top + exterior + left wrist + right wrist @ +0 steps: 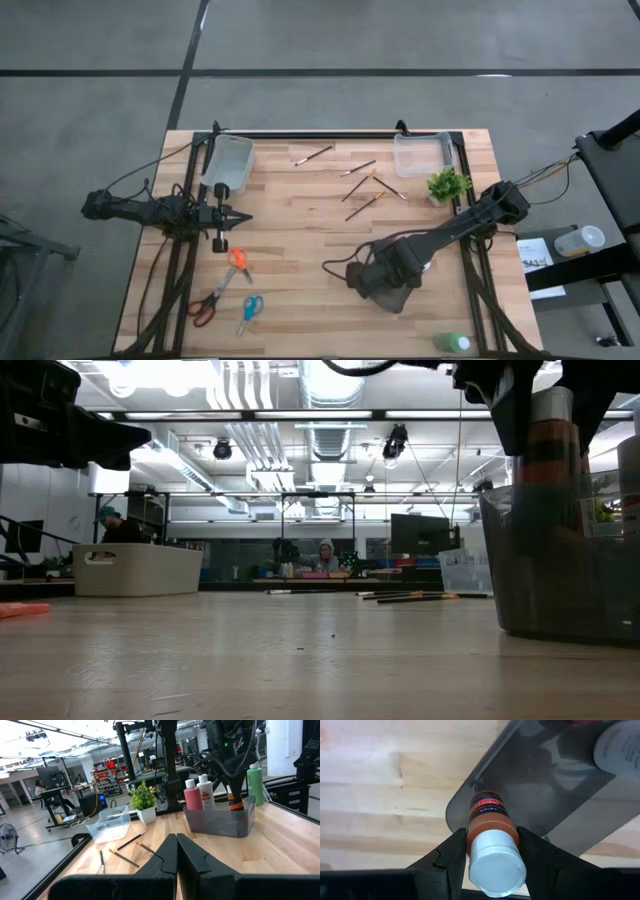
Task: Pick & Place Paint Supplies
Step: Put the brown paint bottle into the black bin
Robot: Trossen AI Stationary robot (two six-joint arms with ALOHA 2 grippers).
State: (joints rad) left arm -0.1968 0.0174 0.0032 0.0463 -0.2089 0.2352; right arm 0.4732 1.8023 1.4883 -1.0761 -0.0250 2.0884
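The wooden counter (300, 250) carries everything. The right arm reaches toward its front-right part, where the right gripper (490, 852) hangs over a grey translucent bin (220, 820). The high view hides that bin under the arm; the left wrist view shows it plainly, with a red paint bottle (192, 796) and a white paint bottle (205, 792) standing upright inside.

The right wrist view shows the grip: the jaws are clamped on the sides of an orange-brown paint bottle (490, 820) with a dark label and a pale cap, its base down in a corner of the bin. The label's print is too small to read. The low view shows the same bottle (545, 450) upright in the bin against the near wall.

The left gripper (228, 217) waits near the left edge with its jaws together, just in front of a white bin (230, 165) at the back-left.

A clear tray (422, 153) sits at the back-right corner, a small potted plant (447, 185) just in front of it. A green paint bottle (452, 343) stands at the front-right corner.

Several thin paintbrushes (362, 190) lie scattered at the middle back. Orange scissors (238, 260), red scissors (203, 308) and blue scissors (250, 310) lie near the front-left.
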